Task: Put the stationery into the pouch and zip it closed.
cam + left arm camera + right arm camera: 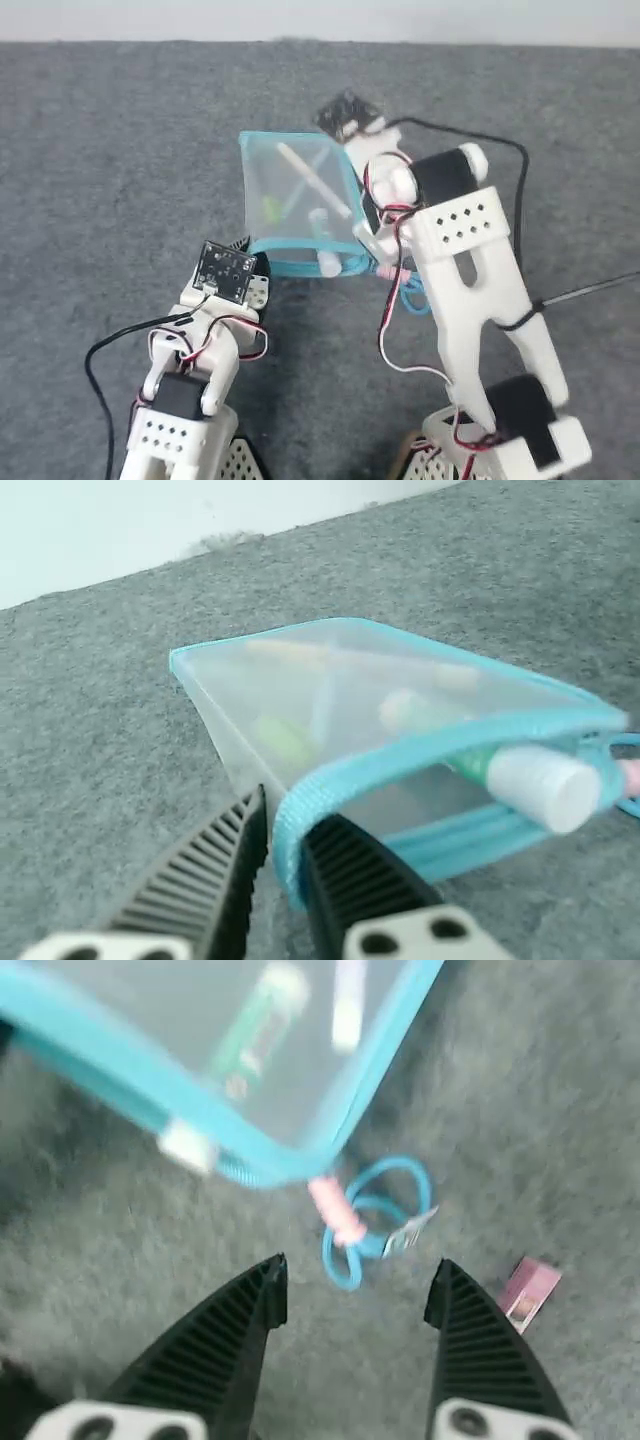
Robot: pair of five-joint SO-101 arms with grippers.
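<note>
Partly done. Pouch point(290, 190) lies mid-counter point(100, 150), toward the far edge. It is see-through with teal trim, and pens and a green piece are inside.

White-capped marker point(540, 785) pokes out of the open mouth. Small pink block point(527, 1290) lies loose on the counter near the cord loop point(385, 1210).

Left to do, by my reading: tuck in the marker, possibly the block, then zip.

Left claw point(288, 815) is clenched on the pouch's teal rim. Right claw point(360, 1263) is released, above the pink zip pull point(338, 1210).
</note>
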